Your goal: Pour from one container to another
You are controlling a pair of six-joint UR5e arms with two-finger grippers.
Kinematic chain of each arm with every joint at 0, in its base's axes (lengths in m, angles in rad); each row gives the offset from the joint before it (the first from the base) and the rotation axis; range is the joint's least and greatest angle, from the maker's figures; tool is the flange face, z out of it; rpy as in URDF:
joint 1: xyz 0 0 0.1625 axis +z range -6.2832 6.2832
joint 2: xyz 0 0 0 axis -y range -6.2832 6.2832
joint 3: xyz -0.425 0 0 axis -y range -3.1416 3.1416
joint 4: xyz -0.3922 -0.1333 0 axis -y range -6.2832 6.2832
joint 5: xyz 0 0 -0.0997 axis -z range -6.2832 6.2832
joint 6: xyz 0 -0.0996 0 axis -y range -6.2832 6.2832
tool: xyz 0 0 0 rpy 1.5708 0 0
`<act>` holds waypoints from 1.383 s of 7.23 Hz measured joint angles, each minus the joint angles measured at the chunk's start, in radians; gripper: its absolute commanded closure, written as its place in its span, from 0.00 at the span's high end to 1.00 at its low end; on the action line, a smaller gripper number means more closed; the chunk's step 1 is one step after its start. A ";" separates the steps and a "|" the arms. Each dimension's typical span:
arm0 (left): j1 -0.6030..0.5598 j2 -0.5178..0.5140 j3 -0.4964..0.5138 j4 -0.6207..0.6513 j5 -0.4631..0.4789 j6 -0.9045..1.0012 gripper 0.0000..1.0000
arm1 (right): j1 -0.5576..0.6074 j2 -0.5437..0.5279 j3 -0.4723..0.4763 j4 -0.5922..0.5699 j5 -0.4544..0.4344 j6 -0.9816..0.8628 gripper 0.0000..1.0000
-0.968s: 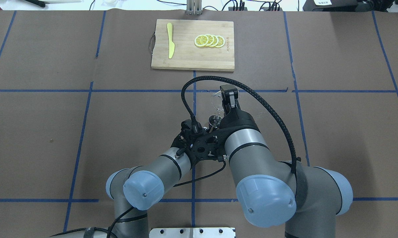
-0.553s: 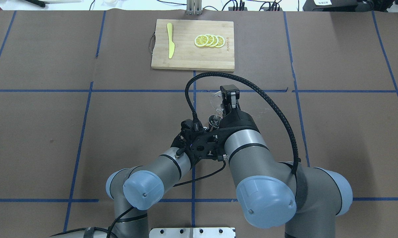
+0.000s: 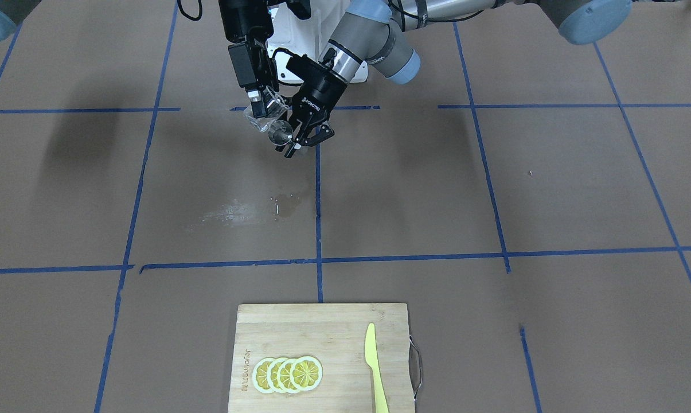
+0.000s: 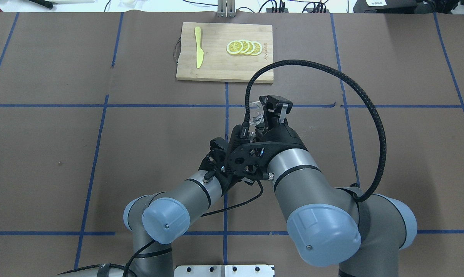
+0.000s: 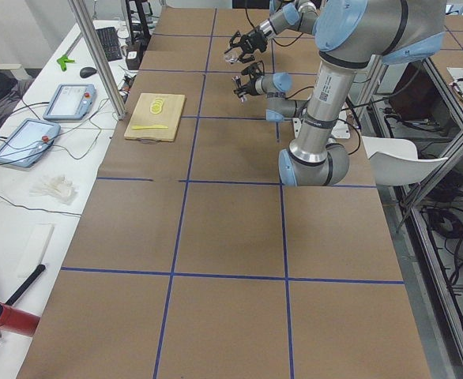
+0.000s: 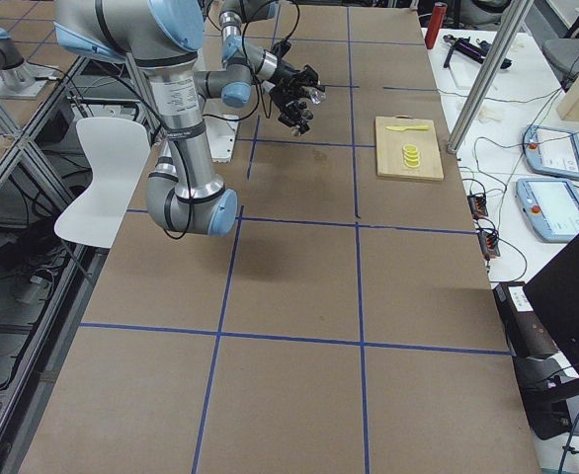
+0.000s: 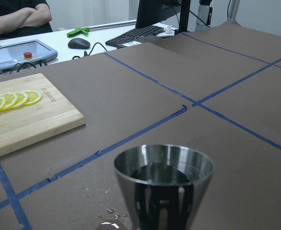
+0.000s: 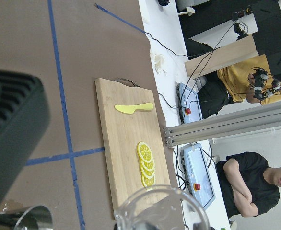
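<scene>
Bright even light, soft shadows; jigger (image 7: 163,191) possibly blurred.

2 wrist cameras close; both show cutting board (image 7: 30,125)

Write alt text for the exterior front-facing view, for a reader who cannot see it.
The left gripper holds a metal jigger right beside a clear glass cup held by the right gripper, both above the table. A wet patch marks the table nearby, and a cutting board with lemon slices and a yellow knife lies at the bottom edge.
</scene>
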 measured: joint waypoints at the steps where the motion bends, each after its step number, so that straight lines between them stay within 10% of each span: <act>1: -0.002 0.000 -0.003 -0.006 0.000 -0.002 0.00 | 0.014 -0.020 0.003 0.006 0.003 0.096 0.00; 4: -0.008 0.000 -0.019 -0.013 0.001 -0.029 0.00 | 0.109 -0.125 0.040 0.061 0.107 0.393 0.00; 10: -0.050 0.215 -0.206 -0.013 0.090 -0.262 0.00 | 0.204 -0.493 -0.036 0.637 0.207 0.805 0.00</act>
